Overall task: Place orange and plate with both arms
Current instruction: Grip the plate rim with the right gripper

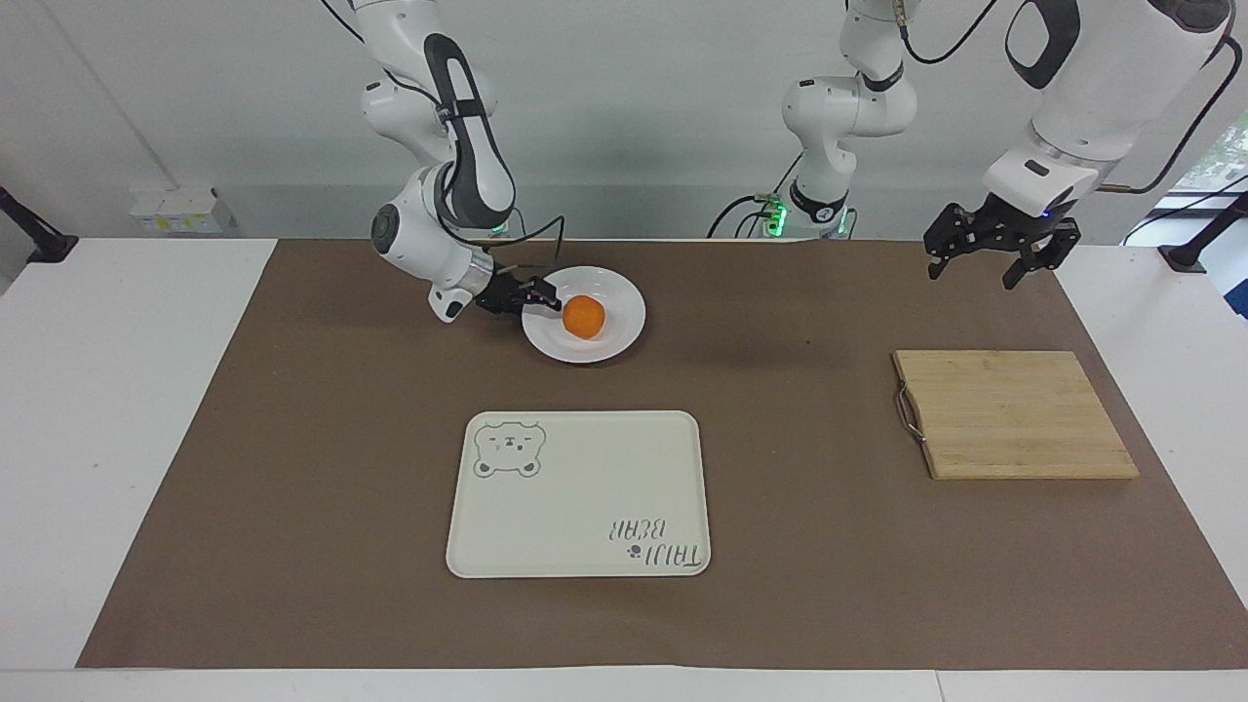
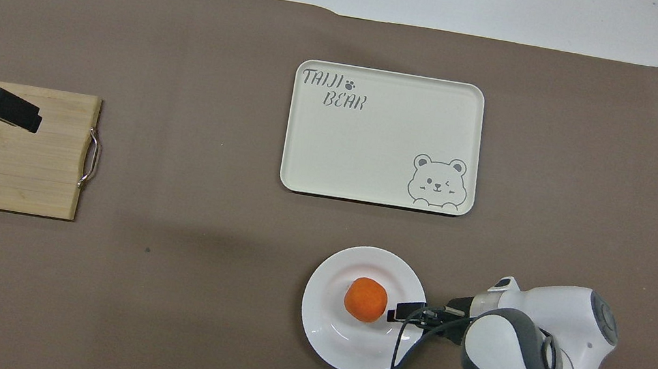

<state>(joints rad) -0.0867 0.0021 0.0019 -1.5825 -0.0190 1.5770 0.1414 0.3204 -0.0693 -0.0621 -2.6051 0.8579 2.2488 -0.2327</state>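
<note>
The orange (image 1: 584, 317) lies in the middle of the white plate (image 1: 619, 336), which sits on the brown mat near the robots. The orange (image 2: 365, 299) and the plate (image 2: 330, 343) also show in the overhead view. My right gripper (image 1: 548, 297) is low and tilted steeply downward at the plate's rim on the right arm's side, close beside the orange; it reaches over the rim in the overhead view (image 2: 398, 313). My left gripper (image 1: 973, 275) is open and empty, raised in the air by the wooden cutting board (image 1: 1014, 414), and waits.
A cream rectangular tray (image 1: 585, 507) with a bear drawing lies farther from the robots than the plate. The cutting board with a metal handle (image 2: 1, 172) lies toward the left arm's end. A brown mat (image 1: 829, 585) covers the table.
</note>
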